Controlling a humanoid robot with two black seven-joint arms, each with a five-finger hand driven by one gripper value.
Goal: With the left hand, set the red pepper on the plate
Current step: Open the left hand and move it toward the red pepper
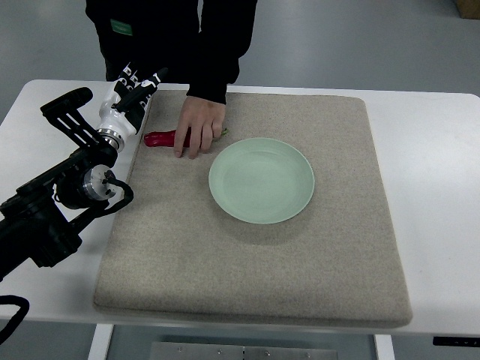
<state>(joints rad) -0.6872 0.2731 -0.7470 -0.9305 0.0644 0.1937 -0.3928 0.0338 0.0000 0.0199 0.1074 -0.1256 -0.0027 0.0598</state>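
- White table (435, 150), seen steeply from above; bare margins showing left, right and along the far edge of the mat.
- Beige felt mat (315, 277), covering most of the tabletop, near edge close to the table's near edge.
- Pale green plate (261, 180), empty, set near the mat's centre; open mat on all sides, widest toward the near edge.
- Red pepper (159, 139), lying flat near the mat's far-left corner, close to the left border, left of the plate and apart from it; green stem end just visible at the right.
- Person's hand (199, 124) in a dark sleeve, reaching in from the far edge, palm down over the pepper's middle, fingers draped across it.
- Left hand (133, 101), white and black, entering from the left edge, poised at the mat's far-left corner just beside the pepper's red tip; holding nothing; finger spread not discernible.
- Left arm, black, crossing the table's left margin.
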